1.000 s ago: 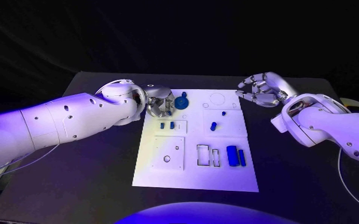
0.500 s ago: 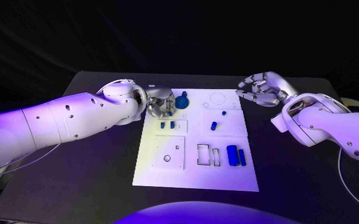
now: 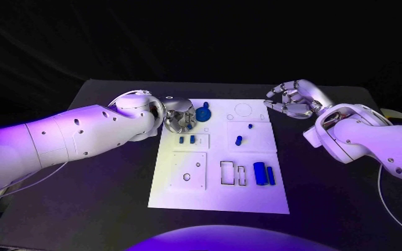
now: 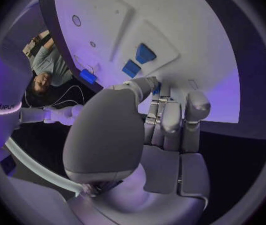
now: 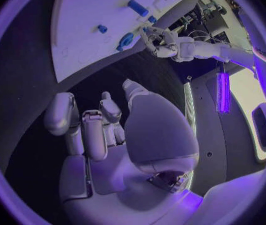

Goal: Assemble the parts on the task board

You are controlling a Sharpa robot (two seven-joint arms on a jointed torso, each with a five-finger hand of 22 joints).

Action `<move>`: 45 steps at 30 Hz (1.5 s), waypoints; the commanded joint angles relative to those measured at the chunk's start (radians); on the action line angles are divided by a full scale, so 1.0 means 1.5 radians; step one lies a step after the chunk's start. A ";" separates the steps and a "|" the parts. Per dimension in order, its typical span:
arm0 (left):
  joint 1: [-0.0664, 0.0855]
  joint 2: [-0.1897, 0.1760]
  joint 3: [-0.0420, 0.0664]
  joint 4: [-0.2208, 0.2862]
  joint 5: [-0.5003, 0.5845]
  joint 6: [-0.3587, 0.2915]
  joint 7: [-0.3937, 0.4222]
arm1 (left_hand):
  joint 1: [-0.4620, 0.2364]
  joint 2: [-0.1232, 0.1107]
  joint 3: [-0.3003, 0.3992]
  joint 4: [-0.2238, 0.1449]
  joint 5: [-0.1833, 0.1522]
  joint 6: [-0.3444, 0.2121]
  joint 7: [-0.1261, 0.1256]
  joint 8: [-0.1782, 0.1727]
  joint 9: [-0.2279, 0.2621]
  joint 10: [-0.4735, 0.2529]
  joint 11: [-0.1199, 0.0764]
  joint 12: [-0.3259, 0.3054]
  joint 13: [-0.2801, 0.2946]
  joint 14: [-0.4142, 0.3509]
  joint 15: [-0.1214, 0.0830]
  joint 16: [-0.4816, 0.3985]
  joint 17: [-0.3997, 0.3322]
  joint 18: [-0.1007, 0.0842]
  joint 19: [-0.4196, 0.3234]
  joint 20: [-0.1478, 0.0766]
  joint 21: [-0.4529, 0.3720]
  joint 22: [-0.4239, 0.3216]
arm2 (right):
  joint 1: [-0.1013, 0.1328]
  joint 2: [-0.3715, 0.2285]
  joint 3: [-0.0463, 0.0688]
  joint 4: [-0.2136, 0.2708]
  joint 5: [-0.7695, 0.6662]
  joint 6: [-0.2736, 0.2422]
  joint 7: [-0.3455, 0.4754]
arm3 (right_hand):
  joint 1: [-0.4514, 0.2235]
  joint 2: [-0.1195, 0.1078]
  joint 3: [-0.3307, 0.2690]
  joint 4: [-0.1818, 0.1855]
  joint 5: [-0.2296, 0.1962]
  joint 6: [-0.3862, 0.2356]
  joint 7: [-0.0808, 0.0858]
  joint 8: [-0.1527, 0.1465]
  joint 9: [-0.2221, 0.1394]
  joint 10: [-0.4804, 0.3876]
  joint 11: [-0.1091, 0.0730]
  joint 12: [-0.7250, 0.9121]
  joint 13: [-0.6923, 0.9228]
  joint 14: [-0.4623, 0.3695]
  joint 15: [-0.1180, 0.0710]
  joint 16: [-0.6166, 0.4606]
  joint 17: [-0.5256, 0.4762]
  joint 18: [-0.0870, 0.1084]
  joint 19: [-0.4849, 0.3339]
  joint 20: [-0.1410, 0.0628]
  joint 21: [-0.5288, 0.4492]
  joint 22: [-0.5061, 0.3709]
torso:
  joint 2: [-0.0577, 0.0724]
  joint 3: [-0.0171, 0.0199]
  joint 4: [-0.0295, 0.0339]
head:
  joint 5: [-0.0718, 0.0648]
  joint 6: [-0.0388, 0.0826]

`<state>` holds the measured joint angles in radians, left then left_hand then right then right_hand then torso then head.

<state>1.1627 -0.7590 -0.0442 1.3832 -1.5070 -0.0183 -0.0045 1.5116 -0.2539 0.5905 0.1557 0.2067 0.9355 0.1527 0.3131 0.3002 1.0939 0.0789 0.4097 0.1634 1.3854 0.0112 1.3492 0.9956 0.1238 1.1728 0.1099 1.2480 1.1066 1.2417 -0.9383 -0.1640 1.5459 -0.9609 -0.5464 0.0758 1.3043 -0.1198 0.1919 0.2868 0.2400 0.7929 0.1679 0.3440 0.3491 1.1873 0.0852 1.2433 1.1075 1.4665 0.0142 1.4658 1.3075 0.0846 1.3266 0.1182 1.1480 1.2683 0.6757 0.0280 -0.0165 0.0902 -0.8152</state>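
- Left hand (image 3: 178, 117), fingers curled in at the task board's (image 3: 219, 196) upper-left edge; whether it pinches anything cannot be told.
- Round blue part (image 3: 203, 113) sits just right of it.
- Right hand (image 3: 293, 101), curled and empty, hovers off the board's upper-right corner, farther away.

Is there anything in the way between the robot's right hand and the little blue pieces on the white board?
Nothing visible is. The right hand hovers off the task board's far right corner, and only bare board lies between it and the nearest small blue part.
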 commanded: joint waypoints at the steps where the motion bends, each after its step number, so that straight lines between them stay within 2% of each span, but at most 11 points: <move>1: -0.002 0.001 0.000 0.002 -0.006 0.013 -0.001 | -0.010 0.000 -0.001 0.001 0.002 -0.007 0.001 -0.006 -0.001 0.000 0.002 -0.005 0.000 -0.007 0.000 -0.005 -0.004 -0.001 -0.008 0.001 -0.004 -0.004 | 0.000 0.000 0.000 0.000 -0.003 0.001 0.005 | 0.005 0.001 -0.004 -0.001 0.003 -0.005 0.001 0.000 0.001 -0.003 0.001 -0.004 -0.001 0.032 -0.003 -0.003 0.011 0.011 -0.001 -0.002 -0.004 0.000 | 0.000 0.0001 0.0002 | 0.000 0.001; 11: -0.003 -0.002 0.000 0.004 -0.005 0.011 -0.001 | -0.018 -0.006 0.000 0.003 0.003 -0.022 0.002 -0.021 -0.006 -0.002 0.003 -0.013 0.002 -0.008 0.001 -0.003 -0.002 0.000 -0.012 0.003 -0.009 -0.009 | -0.001 -0.001 0.000 0.000 -0.003 0.000 0.005 | 0.005 0.001 -0.004 -0.001 0.003 -0.005 0.001 0.000 0.001 -0.003 0.001 -0.004 -0.001 0.032 -0.003 -0.003 0.011 0.011 -0.001 -0.002 -0.004 0.000 | 0.000 -0.0003 0.0001 | -0.001 0.001; 20: -0.004 -0.004 0.000 -0.004 -0.004 0.009 -0.011 | -0.025 -0.011 0.000 0.004 0.004 -0.097 0.000 -0.070 -0.030 -0.004 -0.001 -0.032 0.008 -0.013 -0.001 -0.002 -0.008 0.001 -0.014 0.002 -0.016 -0.014 | -0.001 -0.001 0.000 -0.001 -0.005 0.003 0.003 | 0.005 -0.001 -0.006 -0.001 0.002 -0.009 0.002 -0.001 0.000 -0.012 0.001 -0.011 -0.010 0.029 -0.002 -0.008 0.003 0.013 -0.006 -0.002 -0.015 -0.007 | 0.000 -0.0001 0.0000 | 0.000 0.002; 27: -0.004 -0.008 0.001 -0.015 -0.004 -0.003 -0.012 | -0.027 -0.011 -0.005 0.006 0.004 -0.105 -0.001 -0.076 -0.034 -0.015 0.002 -0.040 0.007 -0.020 0.001 -0.008 -0.023 0.004 -0.022 0.003 -0.024 -0.024 | -0.001 -0.001 0.000 -0.002 -0.006 0.011 0.003 | 0.016 0.000 -0.007 -0.001 -0.001 -0.017 0.004 0.001 0.000 -0.168 0.003 -0.175 -0.207 0.015 0.000 -0.031 -0.034 0.022 -0.034 0.000 -0.066 -0.037 | 0.000 0.0000 0.0000 | 0.000 0.003; 32: -0.003 -0.015 0.003 -0.019 -0.003 -0.010 -0.011 | -0.026 -0.010 -0.004 0.007 0.004 -0.096 0.001 -0.071 -0.034 -0.022 0.005 -0.044 0.008 -0.025 0.003 -0.011 -0.029 0.004 -0.026 0.004 -0.028 -0.028 | -0.002 -0.001 0.000 -0.002 -0.012 0.022 0.001 | 0.036 -0.003 0.000 -0.004 -0.003 -0.011 0.003 0.007 0.002 -0.173 0.002 -0.225 -0.254 0.011 -0.002 -0.040 -0.046 0.024 -0.037 -0.001 -0.081 -0.044 | -0.001 0.0000 -0.0002 | 0.001 0.004; 34: -0.003 -0.018 0.004 -0.020 -0.001 -0.015 -0.009 | -0.025 -0.010 -0.004 0.007 0.004 -0.089 0.002 -0.068 -0.033 -0.025 0.006 -0.046 0.008 -0.031 0.004 -0.016 -0.041 0.006 -0.032 0.005 -0.033 -0.034 | -0.002 -0.001 0.000 -0.002 -0.016 0.027 0.001 | 0.060 -0.008 0.016 -0.009 -0.010 -0.006 0.002 0.009 0.002 -0.174 0.001 -0.268 -0.293 0.010 -0.002 -0.045 -0.053 0.025 -0.037 -0.003 -0.087 -0.045 | -0.001 0.0001 0.0000 | 0.000 0.006; 37: -0.003 -0.025 0.008 -0.021 0.013 -0.034 0.001 | -0.017 -0.008 0.008 0.004 0.004 -0.065 0.007 -0.054 -0.031 -0.031 0.010 -0.047 0.011 -0.047 0.006 -0.032 -0.075 0.010 -0.047 0.007 -0.046 -0.051 | -0.002 0.000 0.000 -0.002 -0.036 0.046 0.001 | 0.102 -0.020 0.068 -0.025 -0.035 0.004 0.003 0.008 -0.001 -0.169 0.001 -0.361 -0.371 0.008 -0.003 -0.055 -0.071 0.023 -0.030 -0.004 -0.081 -0.037 | 0.000 -0.0001 0.0003 | 0.000 0.008; 39: -0.003 -0.030 0.011 -0.022 0.038 -0.049 0.010 | -0.013 -0.010 0.021 0.000 0.003 -0.052 0.011 -0.045 -0.031 -0.044 0.015 -0.052 0.009 -0.077 0.010 -0.064 -0.138 0.019 -0.079 0.008 -0.073 -0.084 | -0.002 0.001 0.000 -0.003 -0.053 0.061 0.001 | 0.114 -0.034 0.107 -0.036 -0.044 0.017 0.003 0.007 -0.004 -0.158 0.002 -0.424 -0.422 0.008 -0.004 -0.057 -0.074 0.023 -0.029 -0.004 -0.082 -0.034 | 0.000 -0.0002 -0.0001 | -0.001 0.009; 42: -0.003 -0.040 0.016 -0.024 0.111 -0.086 0.031 | -0.004 -0.008 0.034 -0.008 0.001 -0.036 0.014 -0.035 -0.029 -0.039 0.018 -0.048 0.010 -0.080 0.011 -0.070 -0.148 0.021 -0.086 0.009 -0.077 -0.090 | -0.002 0.005 0.000 -0.005 -0.085 0.087 -0.002 | 0.113 -0.050 0.160 -0.054 -0.056 0.029 0.007 0.001 -0.009 -0.136 0.006 -0.509 -0.488 0.010 0.002 -0.056 -0.073 0.022 -0.027 -0.001 -0.079 -0.027 | -0.001 -0.0004 -0.0012 | -0.006 0.013; 44: -0.003 -0.046 0.018 -0.024 0.177 -0.113 0.046 | 0.000 -0.009 0.047 -0.019 0.000 -0.020 0.015 -0.026 -0.028 -0.039 0.021 -0.045 0.010 -0.132 0.012 -0.130 -0.245 0.037 -0.152 0.009 -0.127 -0.154 | -0.003 0.008 0.000 -0.007 -0.112 0.102 -0.006 | 0.106 -0.063 0.196 -0.073 -0.065 0.040 0.009 -0.008 -0.015 -0.125 0.010 -0.570 -0.535 0.011 0.003 -0.055 -0.072 0.021 -0.026 0.003 -0.077 -0.022 | -0.001 -0.0003 -0.0011 | -0.010 0.016; 45: -0.003 -0.049 0.018 -0.024 0.218 -0.127 0.054 | 0.001 -0.007 0.049 -0.022 0.000 -0.013 0.016 -0.022 -0.027 -0.035 0.020 -0.042 0.012 -0.137 0.011 -0.141 -0.258 0.040 -0.162 0.009 -0.135 -0.163 | -0.003 0.009 0.000 -0.007 -0.129 0.108 -0.009 | 0.105 -0.062 0.200 -0.075 -0.065 0.042 0.008 -0.009 -0.015 -0.125 0.011 -0.575 -0.540 0.011 0.004 -0.055 -0.072 0.021 -0.025 0.002 -0.077 -0.022 | -0.001 -0.0003 -0.0008 | -0.014 0.017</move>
<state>1.1579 -0.8297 -0.0185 1.3460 -1.3858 -0.1065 0.0129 1.5071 -0.2668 0.6593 0.1259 0.2123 0.9091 0.1763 0.2766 0.2589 1.0365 0.1073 0.3439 0.1804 1.1928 0.0286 1.1545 0.6333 0.1732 0.9478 0.1240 1.0587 0.8789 1.2388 -0.9280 -0.1643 1.5361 -1.0443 -0.4651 0.0720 1.4618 -0.2074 0.4844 0.1777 0.1465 0.8556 0.1736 0.3324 0.3272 0.9954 0.1008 0.3926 0.3068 1.4665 0.0142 1.3861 1.1986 0.1159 1.2843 0.1181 1.0302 1.2350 0.6749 0.0276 -0.0172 0.0785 -0.7949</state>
